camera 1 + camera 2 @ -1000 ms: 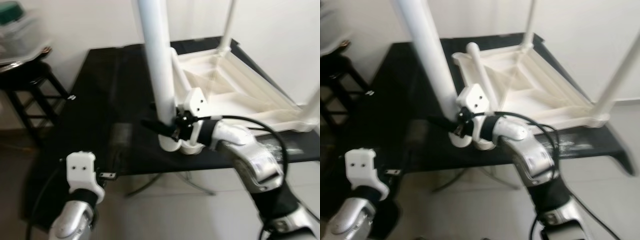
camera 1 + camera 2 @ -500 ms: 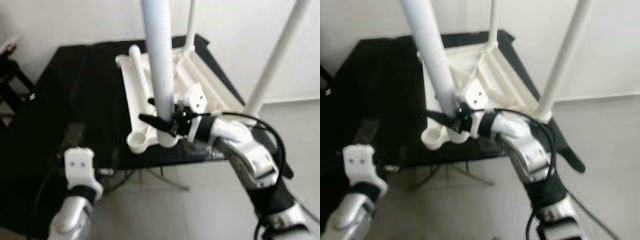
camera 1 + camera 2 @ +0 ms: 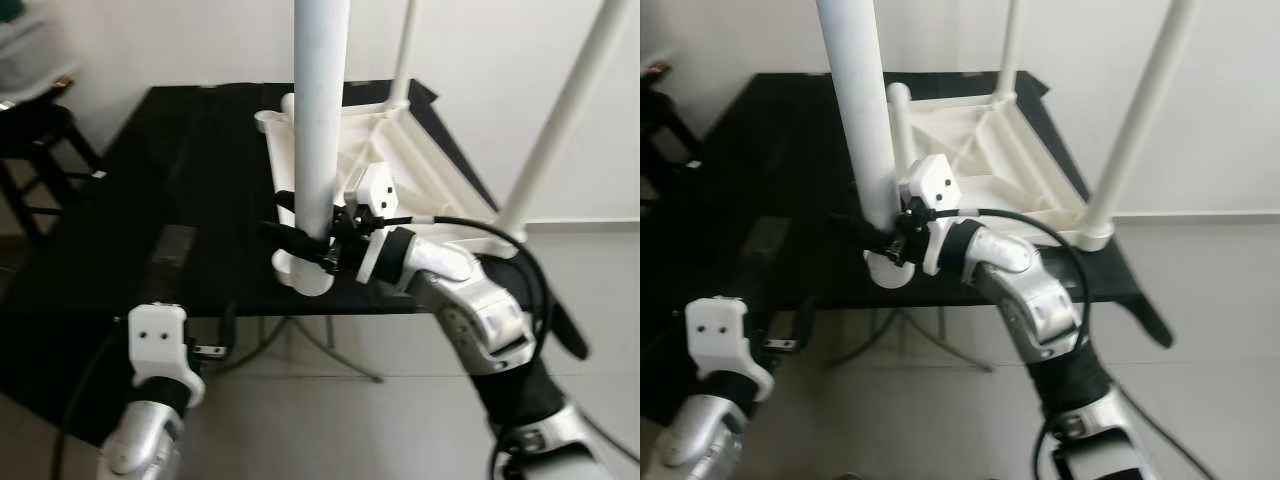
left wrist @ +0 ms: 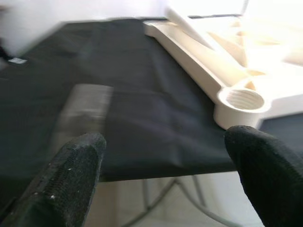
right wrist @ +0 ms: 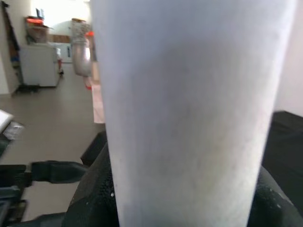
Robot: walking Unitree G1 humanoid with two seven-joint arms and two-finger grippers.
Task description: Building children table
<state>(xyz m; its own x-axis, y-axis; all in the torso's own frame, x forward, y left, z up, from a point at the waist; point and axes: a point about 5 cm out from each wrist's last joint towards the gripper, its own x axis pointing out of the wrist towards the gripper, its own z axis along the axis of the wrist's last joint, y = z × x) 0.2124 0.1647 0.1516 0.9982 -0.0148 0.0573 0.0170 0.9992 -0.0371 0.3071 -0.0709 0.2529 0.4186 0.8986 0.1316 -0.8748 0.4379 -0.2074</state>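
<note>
At frame centre, the white table leg stands upright between the right gripper's black fingers, which clamp it in front of the corner socket of the upturned white tabletop on the black table. The leg's top is cut off. The right arm reaches in from lower right, elbow bent. The left gripper, lower left, hovers spread and empty before the table edge.

A home room: tiled floor, plain white wall, dark wooden stool (beside a black table).
</note>
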